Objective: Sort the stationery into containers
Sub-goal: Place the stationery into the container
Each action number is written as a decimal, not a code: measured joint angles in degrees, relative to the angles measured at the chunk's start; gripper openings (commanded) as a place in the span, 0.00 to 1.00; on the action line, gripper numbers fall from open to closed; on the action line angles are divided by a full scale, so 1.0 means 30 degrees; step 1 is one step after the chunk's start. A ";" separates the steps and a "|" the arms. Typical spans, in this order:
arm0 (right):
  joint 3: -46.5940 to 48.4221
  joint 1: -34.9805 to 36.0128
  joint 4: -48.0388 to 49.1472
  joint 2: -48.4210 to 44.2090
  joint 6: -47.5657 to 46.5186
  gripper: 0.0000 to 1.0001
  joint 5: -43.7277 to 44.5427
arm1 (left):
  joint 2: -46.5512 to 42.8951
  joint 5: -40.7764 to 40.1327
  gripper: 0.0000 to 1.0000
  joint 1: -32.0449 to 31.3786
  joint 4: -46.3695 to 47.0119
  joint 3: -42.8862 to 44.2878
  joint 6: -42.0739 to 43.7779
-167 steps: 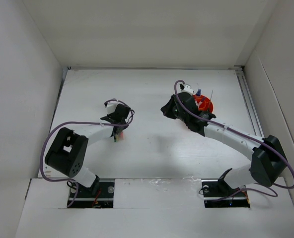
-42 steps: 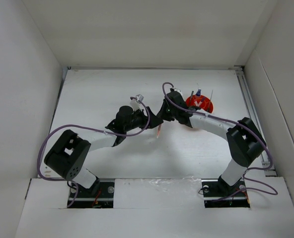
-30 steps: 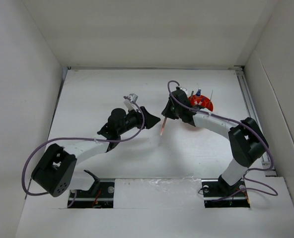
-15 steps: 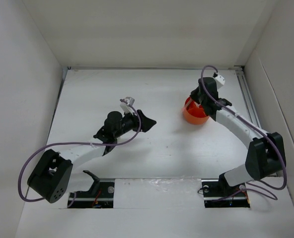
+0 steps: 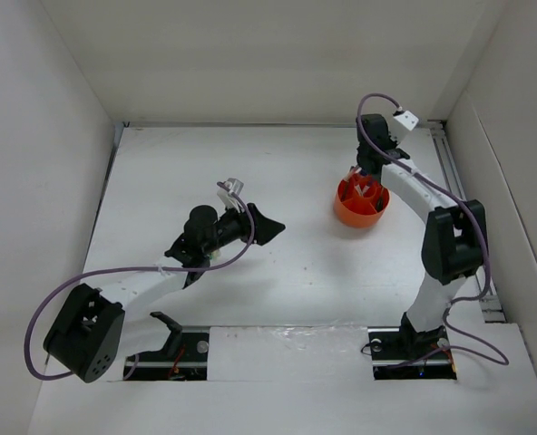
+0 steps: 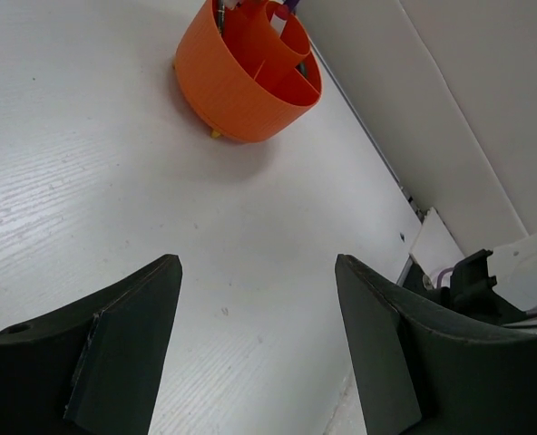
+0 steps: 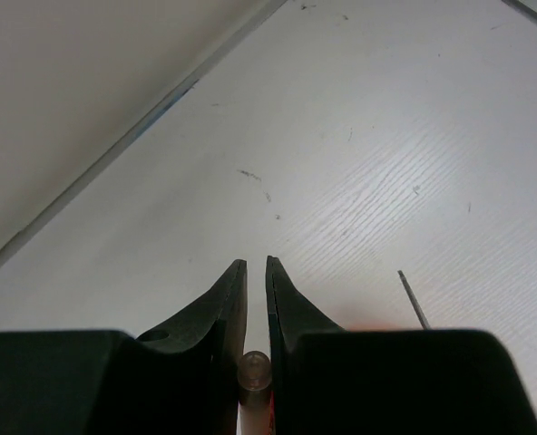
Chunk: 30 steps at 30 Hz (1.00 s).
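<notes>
The orange tub stands upright on the right half of the tabletop, nearer the far edge than the near one and apart from the right edge. Its inner dividers split it into compartments, and several pieces of stationery stand in it with their ends poking above the rim. In the left wrist view a dark end, a purple end and pale whitish-pink pieces show at the tub's far side, cut off by the top of the picture, so I cannot tell which compartment each sits in. The right fingers hang over the far side of the tub, pointing down. They are pressed almost together, pinching a thin pen. Its rounded upper end shows in the narrow gap, with a pale reddish body below it. Whether the pen's lower end reaches into a compartment cannot be told. Beside those fingers a thin dark stick rises above a blur of orange. The left fingers are spread wide with nothing between them. They hover over the middle of the tabletop, well apart from the tub and turned toward it, so the tub sits ahead of them in the left wrist view.
</notes>
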 measured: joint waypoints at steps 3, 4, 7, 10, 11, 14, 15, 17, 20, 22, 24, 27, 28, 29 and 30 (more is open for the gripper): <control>0.0743 0.0510 -0.0262 0.1129 -0.0495 0.00 0.1013 | 0.0000 0.0168 0.66 0.0000 -0.0036 -0.0007 -0.0007; 0.0911 0.0707 -0.0335 0.1464 -0.0634 0.00 0.1370 | 0.0000 0.0233 0.66 0.0000 -0.0044 -0.0007 -0.0007; 0.1282 0.1158 -0.0634 0.2280 -0.1115 0.00 0.2361 | 0.0000 0.0357 0.66 0.0000 -0.0073 -0.0007 -0.0022; 0.1858 0.1384 -0.0816 0.2761 -0.1479 0.00 0.3060 | 0.0000 0.0393 0.66 0.0000 -0.0087 -0.0007 -0.0044; 0.1902 0.1421 -0.0845 0.2798 -0.1545 0.00 0.3249 | 0.0000 0.0393 0.66 0.0000 -0.0095 -0.0007 -0.0044; 0.1982 0.1588 -0.0933 0.2885 -0.1610 0.00 0.3781 | -0.0007 0.0379 0.66 0.0000 -0.0189 -0.0007 -0.0051; 0.1996 0.1610 -0.0954 0.2914 -0.1632 0.00 0.3949 | -0.0007 0.0379 0.66 0.0000 -0.0226 -0.0007 -0.0051; 0.2004 0.1705 -0.0962 0.2987 -0.1654 0.02 0.4342 | -0.0007 0.0379 0.66 0.0000 -0.0277 0.0000 -0.0051; 0.2004 0.1858 -0.1013 0.3016 -0.1588 0.15 0.4896 | 0.0000 0.0379 0.64 0.0000 -0.0299 -0.0007 -0.0051; 0.2004 0.1945 -0.1122 0.3024 -0.1559 0.27 0.5166 | 0.0000 0.0379 0.64 0.0000 -0.0328 -0.0007 -0.0051; 0.2004 0.2069 -0.1195 0.3024 -0.1494 0.35 0.5377 | 0.0000 0.0299 0.63 0.0000 -0.0379 -0.0007 -0.0058; 0.2004 0.2310 -0.1239 0.3016 -0.1479 0.40 0.5668 | 0.0007 0.0211 0.62 0.0000 -0.0437 -0.0007 -0.0066; 0.2004 0.2404 -0.1253 0.2994 -0.1479 0.42 0.5756 | 0.0007 0.0175 0.62 0.0000 -0.0444 -0.0007 -0.0066; 0.2004 0.2514 -0.1275 0.2958 -0.1486 0.45 0.5748 | 0.0029 0.0138 0.62 0.0000 -0.0444 0.0000 -0.0058; 0.2004 0.2630 -0.1304 0.2885 -0.1457 0.47 0.5727 | 0.0036 0.0073 0.61 0.0000 -0.0444 -0.0007 -0.0058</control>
